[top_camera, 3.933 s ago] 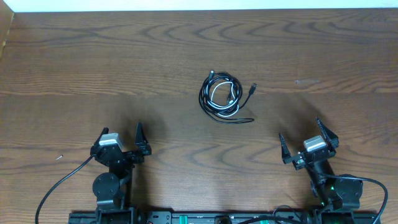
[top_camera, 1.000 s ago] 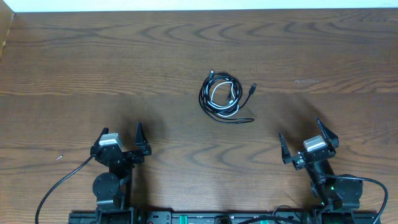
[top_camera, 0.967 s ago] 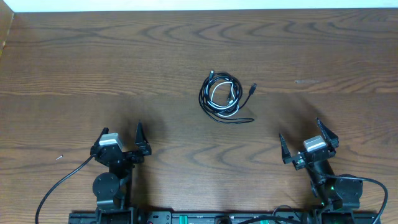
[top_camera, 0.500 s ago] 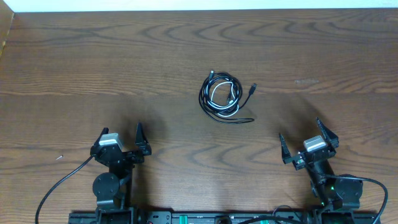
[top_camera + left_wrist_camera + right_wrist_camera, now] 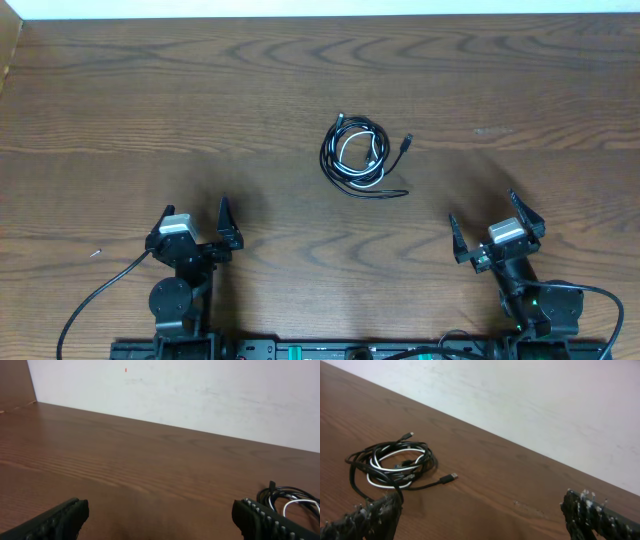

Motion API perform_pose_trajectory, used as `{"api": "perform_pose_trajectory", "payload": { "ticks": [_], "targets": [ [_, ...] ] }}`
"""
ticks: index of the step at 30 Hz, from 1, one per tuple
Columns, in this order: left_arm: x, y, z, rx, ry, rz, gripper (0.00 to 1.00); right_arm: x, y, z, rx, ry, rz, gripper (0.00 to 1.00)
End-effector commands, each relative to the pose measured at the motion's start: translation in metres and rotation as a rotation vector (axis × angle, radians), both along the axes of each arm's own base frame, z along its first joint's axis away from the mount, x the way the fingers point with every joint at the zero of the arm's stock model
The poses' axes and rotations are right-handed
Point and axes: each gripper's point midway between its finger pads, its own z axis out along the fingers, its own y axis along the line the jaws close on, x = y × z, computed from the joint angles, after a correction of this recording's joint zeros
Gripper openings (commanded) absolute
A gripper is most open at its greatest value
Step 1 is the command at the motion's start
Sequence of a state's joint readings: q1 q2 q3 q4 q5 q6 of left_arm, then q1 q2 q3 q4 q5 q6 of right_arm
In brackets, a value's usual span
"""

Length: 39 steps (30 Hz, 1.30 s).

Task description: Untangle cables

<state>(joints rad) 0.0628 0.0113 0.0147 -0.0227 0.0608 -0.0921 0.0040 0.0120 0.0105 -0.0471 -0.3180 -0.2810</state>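
The left end effector (image 5: 194, 212) has its two fingers spread as wide as they go, with nothing between them. The right end effector (image 5: 483, 212) is just as wide apart and also holds nothing. Both hang well above the near edge of the worktop (image 5: 150, 100), one on each side and well apart from each other.

In the left wrist view the two finger pads (image 5: 55, 520) frame bare wood. The right wrist view shows the bundle off to the left, beyond the left fingertip.

The cables (image 5: 358, 157) lie in one tangled coil near the middle of the worktop, out beyond both end effectors and touched by neither. One white cord (image 5: 395, 455) loops inside the black cords (image 5: 357, 467). The black loops overlap too closely to count. One plug end (image 5: 451, 477) sticks out to the right.
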Motion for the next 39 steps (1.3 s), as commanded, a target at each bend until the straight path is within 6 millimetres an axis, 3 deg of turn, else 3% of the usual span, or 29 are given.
{"api": "perform_pose_trajectory", "payload": {
  "ticks": [1, 6, 13, 23, 29, 33, 39],
  "targets": [
    [-0.001, 0.002, -0.016, 0.011, 0.056, 0.009, 0.98, 0.000, 0.001, -0.002, 0.007, 0.007, 0.007, 0.99],
    [-0.003, 0.022, -0.014, 0.026, 0.048, 0.126, 0.98, 0.000, 0.001, -0.002, 0.022, 0.013, 0.009, 0.99],
    [-0.003, 0.024, 0.010, 0.029, -0.011, 0.138, 0.98, -0.001, 0.004, -0.001, 0.063, 0.032, 0.026, 0.99],
    [0.012, 0.020, 0.056, 0.068, 0.119, 0.100, 0.98, -0.002, 0.010, 0.036, 0.091, 0.046, 0.062, 0.99],
    [0.039, 0.019, 0.083, 0.062, 0.297, 0.080, 0.98, 0.013, 0.012, 0.070, 0.095, 0.155, 0.069, 0.99],
    [0.053, 0.018, 0.098, 0.069, 0.383, 0.066, 0.98, 0.031, 0.018, 0.081, 0.088, 0.276, 0.102, 0.99],
    [0.074, -0.002, 0.116, 0.078, 0.484, -0.031, 0.98, 0.062, 0.018, 0.088, 0.078, 0.480, 0.102, 0.99]
  ]
}}
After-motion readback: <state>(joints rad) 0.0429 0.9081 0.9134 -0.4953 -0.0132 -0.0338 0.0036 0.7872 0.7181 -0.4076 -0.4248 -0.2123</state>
